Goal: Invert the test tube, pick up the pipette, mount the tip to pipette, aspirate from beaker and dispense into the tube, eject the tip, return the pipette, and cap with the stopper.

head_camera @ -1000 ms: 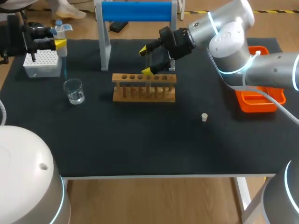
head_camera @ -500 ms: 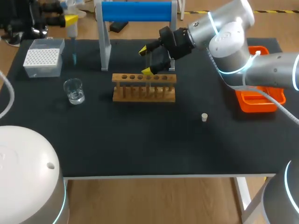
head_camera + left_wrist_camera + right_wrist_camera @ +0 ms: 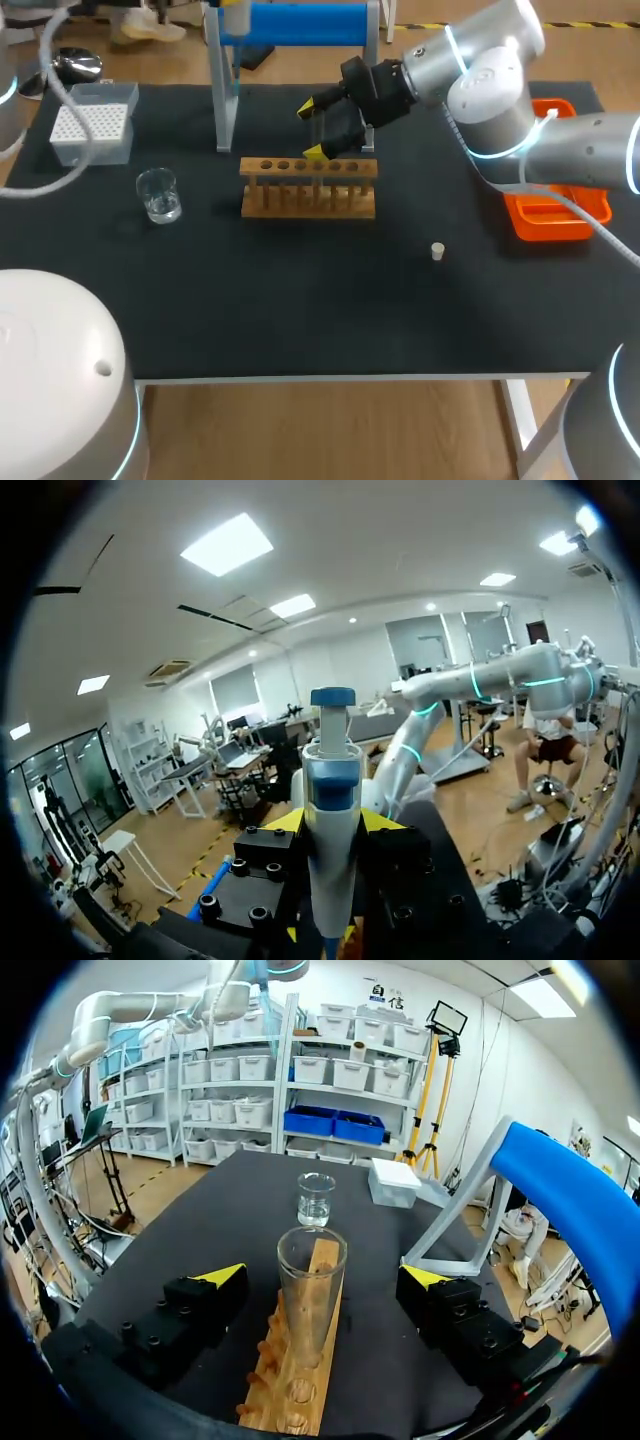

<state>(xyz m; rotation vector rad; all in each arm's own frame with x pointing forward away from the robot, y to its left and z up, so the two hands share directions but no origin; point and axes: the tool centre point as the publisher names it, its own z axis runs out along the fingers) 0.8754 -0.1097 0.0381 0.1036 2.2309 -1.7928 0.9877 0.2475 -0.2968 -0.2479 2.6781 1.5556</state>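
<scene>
Left gripper (image 3: 332, 822), clamped on the pipette (image 3: 330, 790), has lifted off the tip box (image 3: 92, 128) and out of the head view, so drawing from the beaker (image 3: 158, 194) is probably next; right gripper (image 3: 322, 1275) stays open either side of the test tube (image 3: 310, 1305) in the rack (image 3: 308, 187).

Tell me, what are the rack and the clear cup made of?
The test tube rack looks like bare wood: tan, matte, with dowel posts. The beaker seems clear glass, possibly plastic: see-through, with bright glints.
</scene>
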